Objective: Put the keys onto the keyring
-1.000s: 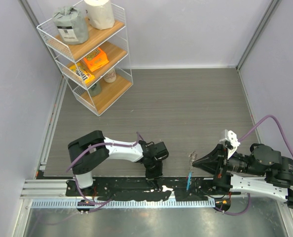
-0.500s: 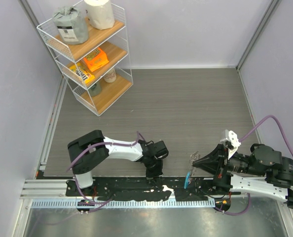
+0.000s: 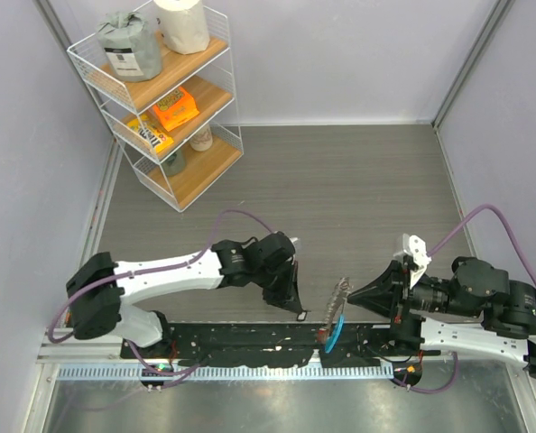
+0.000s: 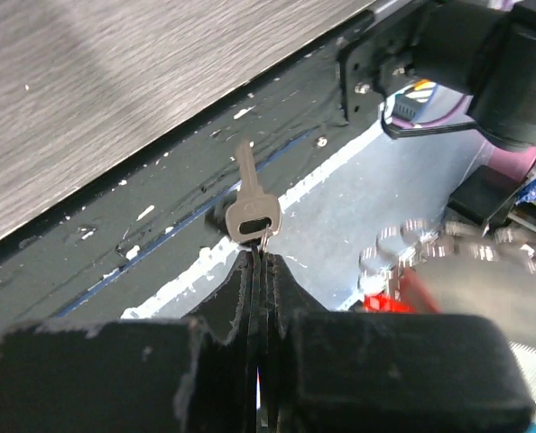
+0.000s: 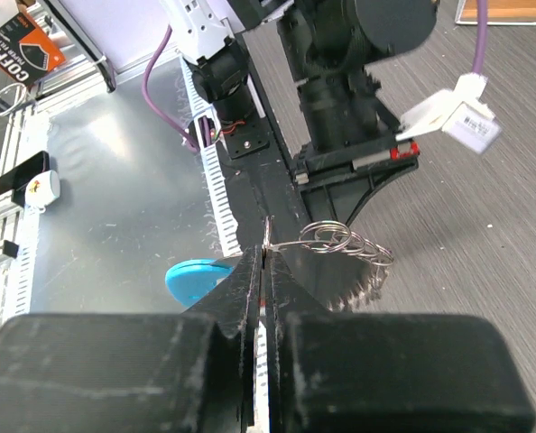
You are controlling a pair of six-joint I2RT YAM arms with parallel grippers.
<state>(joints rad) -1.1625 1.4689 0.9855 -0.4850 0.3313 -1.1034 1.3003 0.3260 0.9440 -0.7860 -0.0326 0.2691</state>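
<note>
Broadly, the grey table (image 3: 340, 180) takes up most of the top view, and a white wire rack (image 3: 205, 171) with wooden shelves stands in its far left corner. A black strip (image 3: 250, 336) runs along the near edge of the table.

The left arm (image 3: 160, 271) reaches out low from the left toward the middle of this strip. The right arm (image 3: 471, 293) lies at the right and points to the left, so the two grippers are near each other but apart.

The right gripper (image 3: 351, 296) has its fingers pressed together on the thin wire of the keyring (image 5: 327, 239). The ring sticks out from the fingertips to the right in the right wrist view. The wire hangs as a coil, just in front of the right fingertips and above the near edge of the table. A blue tag (image 3: 335, 330) hangs below the coil, over the black strip, with a small red tag (image 3: 322, 336) just beside it.

The left gripper (image 3: 297, 308) is closed as well. It pinches a single key (image 4: 252, 203) by the head, and the blade points away from the fingers, over the black strip. This key does not touch the strip. The single key is to the left of the coil and not touching it.
</note>
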